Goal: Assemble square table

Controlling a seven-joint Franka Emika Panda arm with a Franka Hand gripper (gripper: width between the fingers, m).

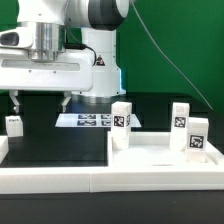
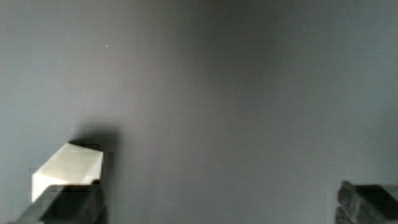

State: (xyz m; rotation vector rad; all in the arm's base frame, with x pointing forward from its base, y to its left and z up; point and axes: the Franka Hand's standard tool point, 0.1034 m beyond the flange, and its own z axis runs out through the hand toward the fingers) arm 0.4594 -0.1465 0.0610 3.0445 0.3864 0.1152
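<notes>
The white square table top (image 1: 160, 156), a tray with a raised rim, lies on the exterior view's right. Three white tagged legs (image 1: 121, 116) (image 1: 180, 115) (image 1: 197, 135) stand upright at or just behind it. Another short white leg (image 1: 14, 124) stands alone on the black table at the far left. My gripper (image 1: 40, 102) hangs open above the table, a little right of that lone leg. In the wrist view the gripper (image 2: 221, 205) is open with only dark table between its fingertips. The white leg (image 2: 70, 170) sits just beside one finger (image 2: 71, 206), outside the gap.
The marker board (image 1: 88, 120) lies flat behind the gripper, near the robot's base. A long white rail (image 1: 60, 180) runs along the front edge of the table. A green wall stands at the back.
</notes>
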